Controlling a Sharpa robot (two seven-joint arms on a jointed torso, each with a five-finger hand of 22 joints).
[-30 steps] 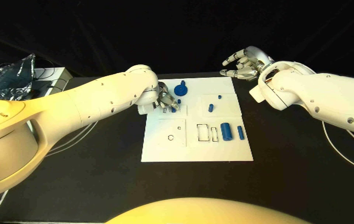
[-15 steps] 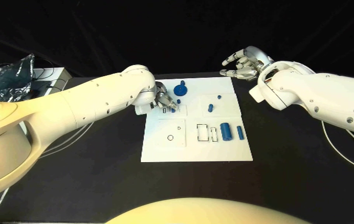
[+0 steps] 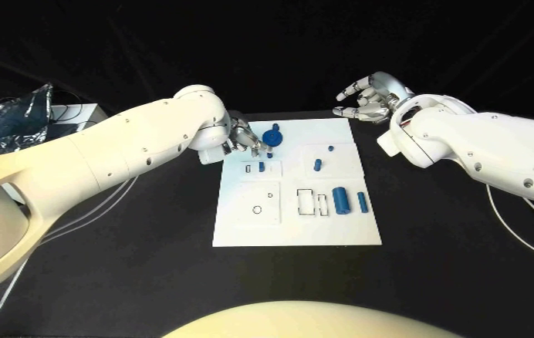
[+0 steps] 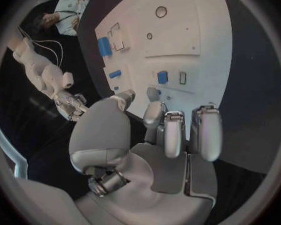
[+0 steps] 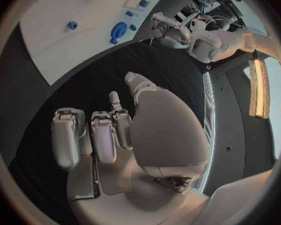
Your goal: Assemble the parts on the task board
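From the head camera, the white task board lies flat in the middle of the black table. Blue parts rest on the board: a round-headed part near its far edge, a small peg in the left panel, two small pegs in the right panel, and a wide cylinder with a slimmer one beside it near the right edge. The left hand hangs over the board's far left corner, just beside the round-headed part; its fingers point down and appear empty, though the arm hides much of them. The right hand is raised past the board's far right corner, well apart from the parts, fingers curled loosely with gaps between them and nothing held.

At the left wrist, the left hand shows its fingers extended side by side, the thumb set apart, gripping nothing. The board lies beyond the fingertips, with a blue peg standing beside a narrow slot.

At the right wrist, the right hand has its fingers half bent and separated, with no part between them. The board sits well beyond, carrying the round-headed part.
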